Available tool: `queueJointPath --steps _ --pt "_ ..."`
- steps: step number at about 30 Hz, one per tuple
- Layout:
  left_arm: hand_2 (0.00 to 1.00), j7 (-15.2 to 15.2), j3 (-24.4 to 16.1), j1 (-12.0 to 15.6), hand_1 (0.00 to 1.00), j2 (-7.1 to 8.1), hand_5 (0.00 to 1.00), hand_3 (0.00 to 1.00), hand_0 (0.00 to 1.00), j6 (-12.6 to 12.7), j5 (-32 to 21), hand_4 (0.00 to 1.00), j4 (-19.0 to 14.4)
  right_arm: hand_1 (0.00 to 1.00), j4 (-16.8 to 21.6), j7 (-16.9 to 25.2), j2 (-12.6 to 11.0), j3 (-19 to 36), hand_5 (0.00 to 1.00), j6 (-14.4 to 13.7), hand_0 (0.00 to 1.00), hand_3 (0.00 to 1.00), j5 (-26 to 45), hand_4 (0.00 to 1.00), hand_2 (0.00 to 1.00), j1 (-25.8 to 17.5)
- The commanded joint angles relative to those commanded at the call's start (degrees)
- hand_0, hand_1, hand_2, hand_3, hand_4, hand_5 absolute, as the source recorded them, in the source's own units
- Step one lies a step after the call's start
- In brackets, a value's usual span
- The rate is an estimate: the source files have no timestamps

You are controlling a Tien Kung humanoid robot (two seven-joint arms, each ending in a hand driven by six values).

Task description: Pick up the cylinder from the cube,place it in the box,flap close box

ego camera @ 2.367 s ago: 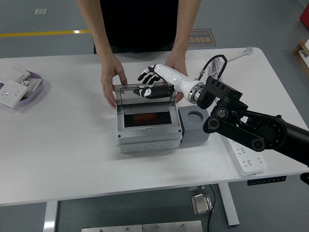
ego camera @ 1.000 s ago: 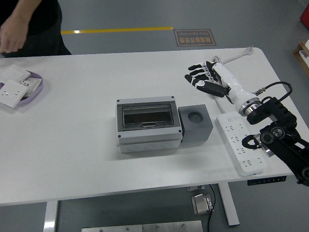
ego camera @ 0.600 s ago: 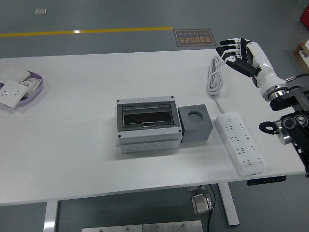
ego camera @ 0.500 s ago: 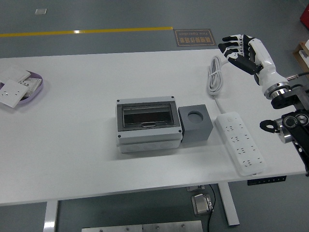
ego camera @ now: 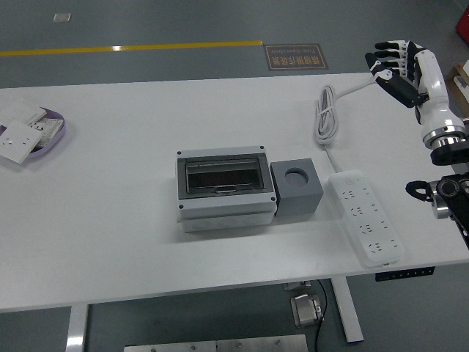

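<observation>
The white table (ego camera: 110,220) stands on a grey floor (ego camera: 183,22) marked with a yellow line (ego camera: 132,49). The closed box (ego camera: 225,189) sits mid-table. The right hand (ego camera: 401,70), fingers loosely spread, holds nothing above the far right corner.

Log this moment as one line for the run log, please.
phase: done, arm clear | right hand: open, empty, raised by table's far right corner | box: flap shut | cube: socket empty | left arm: out of view

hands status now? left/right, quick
Left hand: not in view.
Right hand: open, fingers spread, holding nothing, raised beyond the table's right edge.
</observation>
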Motion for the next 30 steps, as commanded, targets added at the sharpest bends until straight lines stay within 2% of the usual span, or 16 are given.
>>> queueJointPath --steps 8,14,17,25,30 --pt "0.625 0.02 -0.80 0.03 0.647 0.54 0.253 0.668 0.629 0.07 0.10 0.722 0.15 0.607 -2.41 4.01 0.69 0.96 0.481 0.68 0.605 0.631 9.36 0.756 0.635 -0.73" --pt "0.625 0.17 -0.10 0.53 0.647 -0.18 0.253 0.668 0.629 0.10 -0.40 0.722 0.03 0.607 -1.63 7.42 0.71 -1.80 0.480 0.28 0.603 0.629 13.68 0.760 0.631 1.29" --pt "0.625 0.20 0.56 0.43 0.647 -0.34 0.253 0.668 0.629 0.13 -0.73 0.722 -0.02 0.607 -1.44 9.08 1.15 -3.77 0.480 1.11 0.603 0.629 16.62 0.760 0.631 2.78" --pt "0.625 -0.01 0.92 -0.40 0.647 0.64 0.253 0.668 0.629 0.22 -0.94 0.722 0.07 0.598 -4.98 12.59 3.50 -10.31 0.465 4.66 0.593 0.623 26.04 0.751 0.614 5.73" --pt "0.625 0.03 1.28 -0.16 0.647 0.41 0.253 0.668 0.629 0.18 -1.24 0.722 0.08 0.598 -7.64 12.53 5.82 -12.98 0.465 4.78 0.593 0.623 25.75 0.751 0.614 6.36"
